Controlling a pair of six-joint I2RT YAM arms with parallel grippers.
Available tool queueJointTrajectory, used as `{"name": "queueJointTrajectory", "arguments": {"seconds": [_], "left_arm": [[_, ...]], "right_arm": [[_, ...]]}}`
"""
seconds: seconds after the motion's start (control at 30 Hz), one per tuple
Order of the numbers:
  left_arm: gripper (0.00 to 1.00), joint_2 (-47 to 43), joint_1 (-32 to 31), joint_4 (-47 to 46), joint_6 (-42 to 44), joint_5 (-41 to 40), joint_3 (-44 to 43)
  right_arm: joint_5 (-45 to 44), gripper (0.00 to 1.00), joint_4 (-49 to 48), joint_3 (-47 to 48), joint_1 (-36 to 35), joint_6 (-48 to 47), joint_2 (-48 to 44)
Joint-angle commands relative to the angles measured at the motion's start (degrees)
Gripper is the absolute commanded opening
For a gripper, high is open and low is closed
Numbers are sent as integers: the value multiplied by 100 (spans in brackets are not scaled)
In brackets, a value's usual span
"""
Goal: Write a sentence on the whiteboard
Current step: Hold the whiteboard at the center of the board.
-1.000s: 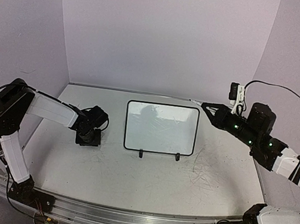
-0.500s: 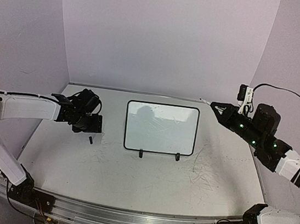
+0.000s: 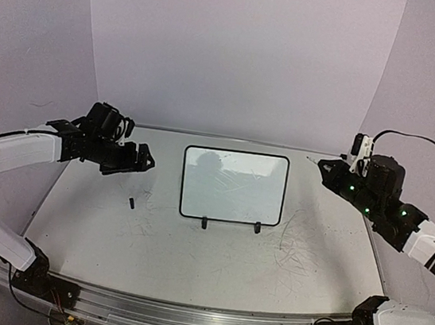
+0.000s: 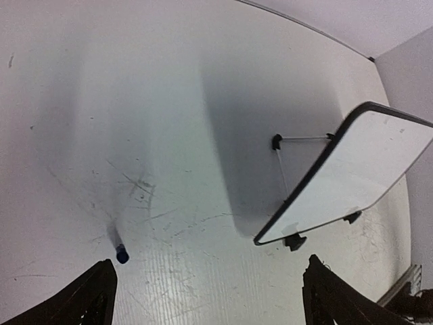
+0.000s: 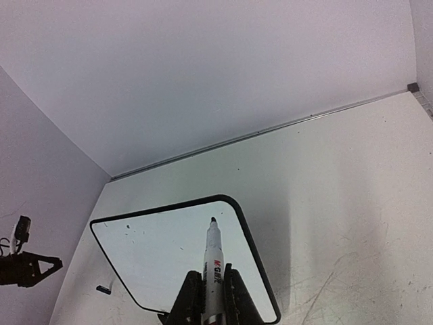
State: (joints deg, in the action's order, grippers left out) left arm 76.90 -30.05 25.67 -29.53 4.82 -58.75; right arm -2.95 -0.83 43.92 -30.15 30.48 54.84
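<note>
Pale lilac walls (image 3: pixel 240 53) are seen closing in a wide white bench (image 3: pixel 188 263), whose surface is marked with grey scuffs and scribbles.

At the middle of the bench, towards the back, the small rectangular whiteboard with the thin black round-cornered frame (image 3: pixel 233 185) is propped on its two black feet and a wire stand, tilted back. Only faint grey smears can be made out on its face.

The left tool (image 3: pixel 145 161) is held above the bench, left of the whiteboard and apart from it. It is released – its dark fingers (image 4: pixel 91 298) are spread wide with nothing between them.

The right tool (image 5: pixel 211 291) is held off the whiteboard's far right corner. It is clenched on a white marker pen with a black tip (image 5: pixel 213 250); the tip is pointed towards the board, and whether it touches cannot be told.

A small dark cylindrical piece (image 3: pixel 130 201) is seen on the bench – below the left tool and left of the whiteboard's near corner, clear of both.
</note>
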Motion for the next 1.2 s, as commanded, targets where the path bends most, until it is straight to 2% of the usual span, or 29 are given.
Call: {"name": "queueJointTrajectory", "arguments": {"seconds": [0.0,0.1,0.2,0.37,0.57,0.9,1.17], "left_arm": [[96,-130,52,-160,670,1089,-471],[96,-323,201,-527,978,1330,-351],[97,-363,511,-973,1025,2062,-258],[95,331,1069,-1418,573,3137,-444],[94,1161,1122,-2384,395,4241,-613],[93,1926,1030,-2905,777,4380,-1053],[83,2098,1016,-2775,1522,4878,-1095]], "right_arm": [[-18,0,60,408,8,-359,12],[155,0,74,555,7,-529,119],[302,0,250,690,-8,-635,264],[434,0,265,777,-244,-734,353],[608,0,284,938,-426,-938,463],[728,0,162,1090,-508,-1208,631],[347,0,127,1523,-1289,-1565,1351]]}}
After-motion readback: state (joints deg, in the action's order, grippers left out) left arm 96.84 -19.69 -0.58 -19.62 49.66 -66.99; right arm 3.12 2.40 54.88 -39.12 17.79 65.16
